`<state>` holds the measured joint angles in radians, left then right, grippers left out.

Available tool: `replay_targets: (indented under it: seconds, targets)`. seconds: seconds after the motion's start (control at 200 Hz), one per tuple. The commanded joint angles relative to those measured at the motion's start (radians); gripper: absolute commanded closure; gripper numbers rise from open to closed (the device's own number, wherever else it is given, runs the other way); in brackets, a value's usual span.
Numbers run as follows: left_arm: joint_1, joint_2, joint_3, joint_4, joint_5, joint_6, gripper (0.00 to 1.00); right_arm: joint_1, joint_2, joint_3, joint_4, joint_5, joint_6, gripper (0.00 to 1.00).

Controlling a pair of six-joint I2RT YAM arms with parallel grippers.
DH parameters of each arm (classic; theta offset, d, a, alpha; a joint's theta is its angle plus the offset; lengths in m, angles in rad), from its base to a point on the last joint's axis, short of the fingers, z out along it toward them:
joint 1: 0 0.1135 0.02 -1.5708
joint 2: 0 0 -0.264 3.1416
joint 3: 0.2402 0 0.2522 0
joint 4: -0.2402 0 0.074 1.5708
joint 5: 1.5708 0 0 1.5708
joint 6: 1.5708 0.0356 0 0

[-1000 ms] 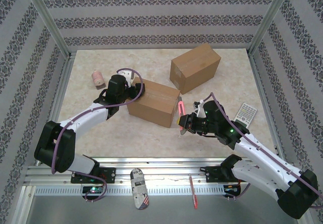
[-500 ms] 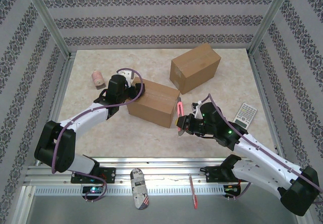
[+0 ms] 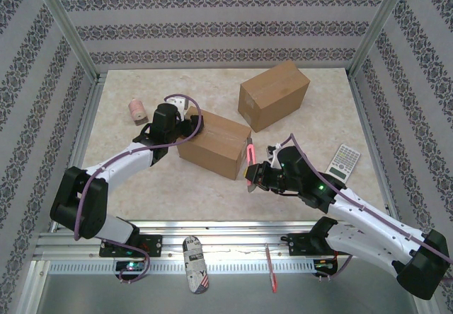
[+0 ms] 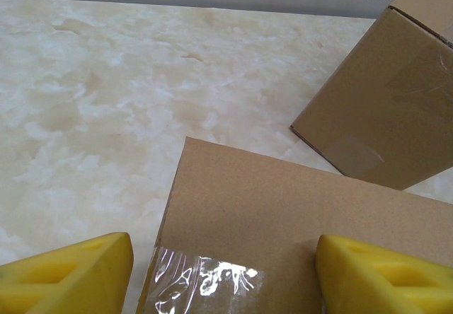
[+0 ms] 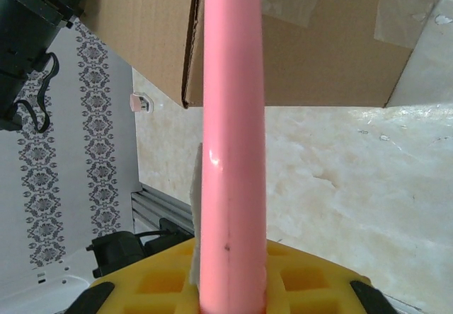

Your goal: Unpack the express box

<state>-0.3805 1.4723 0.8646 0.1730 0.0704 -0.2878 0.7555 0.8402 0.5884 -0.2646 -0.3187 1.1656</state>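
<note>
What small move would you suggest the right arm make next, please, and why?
Probably ease the right hand forward so the tip of the pink tool bears on the taped end of the near box. The tool is clamped and points at that end, the tape looks uncut, and the open left hand straddles the box's other end.

Marbled table (image 3: 212, 88), near box (image 3: 216, 144), far box (image 3: 274, 95), calculator (image 3: 345, 161), roll (image 3: 136, 109)
</note>
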Motion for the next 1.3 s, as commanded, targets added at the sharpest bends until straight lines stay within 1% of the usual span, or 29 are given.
replay_targets:
  seconds: [0.0, 0.62, 1.104, 1.294]
  targets:
    - [-0.008, 0.100, -0.073, -0.289, -0.060, -0.014, 0.32, 0.023, 0.001, -0.012, -0.010, -0.051, 0.008, 1.00]
    - [-0.008, 0.129, -0.075, -0.341, -0.072, -0.019, 0.33, 0.030, 0.010, 0.021, 0.033, -0.112, -0.015, 1.00]
    - [-0.009, 0.142, -0.067, -0.356, -0.076, -0.025, 0.33, 0.090, 0.003, 0.011, 0.028, -0.093, 0.024, 1.00]
    - [-0.008, 0.147, -0.064, -0.359, -0.077, -0.029, 0.33, 0.129, -0.001, 0.015, 0.030, -0.077, 0.044, 1.00]
